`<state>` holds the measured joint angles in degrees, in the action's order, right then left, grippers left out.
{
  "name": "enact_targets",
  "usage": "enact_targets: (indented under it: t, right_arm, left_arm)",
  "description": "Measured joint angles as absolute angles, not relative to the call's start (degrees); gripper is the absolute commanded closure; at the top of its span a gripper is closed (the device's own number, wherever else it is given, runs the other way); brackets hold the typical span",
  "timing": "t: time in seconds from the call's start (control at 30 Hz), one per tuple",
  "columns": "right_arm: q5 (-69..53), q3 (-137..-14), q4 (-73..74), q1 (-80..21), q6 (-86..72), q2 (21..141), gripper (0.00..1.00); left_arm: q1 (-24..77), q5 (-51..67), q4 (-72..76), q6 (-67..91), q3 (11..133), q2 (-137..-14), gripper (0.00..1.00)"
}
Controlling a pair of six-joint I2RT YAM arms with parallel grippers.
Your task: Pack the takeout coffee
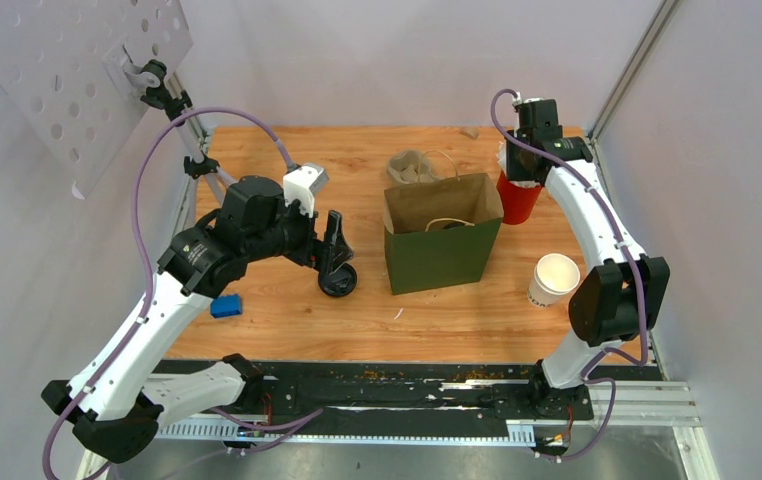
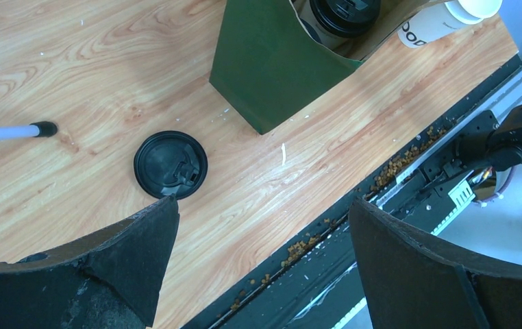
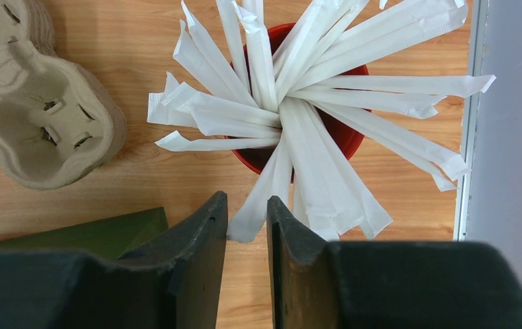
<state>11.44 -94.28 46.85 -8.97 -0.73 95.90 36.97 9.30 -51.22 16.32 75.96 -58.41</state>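
Observation:
One white paper cup [image 1: 554, 278] with dark print stands without a lid to the right of the green paper bag [image 1: 442, 240]; it also shows in the left wrist view [image 2: 436, 24]. A second cup with its black lid on [image 2: 344, 12] sits inside the bag [image 2: 265, 62]. A loose black lid [image 2: 170, 164] lies on the table left of the bag, also seen from above [image 1: 338, 281]. My left gripper [image 2: 264, 202] is open and empty, well above and beside that lid [image 1: 335, 262]. My right gripper [image 3: 246, 205] hovers over the red cup of stirrers [image 3: 344, 133], jaws a narrow gap apart, one stirrer's end [image 3: 248, 223] at the tips.
A grey pulp cup carrier [image 3: 35, 123] lies behind the bag, left of the red cup [image 1: 517, 198]. A small blue block [image 1: 225, 305] lies at the left near edge. A white rod with a black tip [image 2: 11, 131] rests left of the lid. Walls close the right side.

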Motion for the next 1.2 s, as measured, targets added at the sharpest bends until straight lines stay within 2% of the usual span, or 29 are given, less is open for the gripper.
enact_targets:
  t: [0.27, 0.87, 1.2]
  right_arm:
    - [12.0, -94.9, 47.4, -9.0, 0.6, 96.2, 1.00]
    - [12.6, -110.6, 59.9, -9.0, 0.8, 95.6, 1.00]
    - [12.5, -112.6, 64.3, -9.0, -2.8, 80.2, 1.00]
  left_arm:
    - [37.0, 8.6, -51.3, 16.1, 76.0, -58.8, 0.00]
    - [37.0, 2.7, -51.1, 14.4, 75.0, -58.2, 0.00]
    - [37.0, -2.4, -49.8, 16.1, 71.8, -55.8, 0.00]
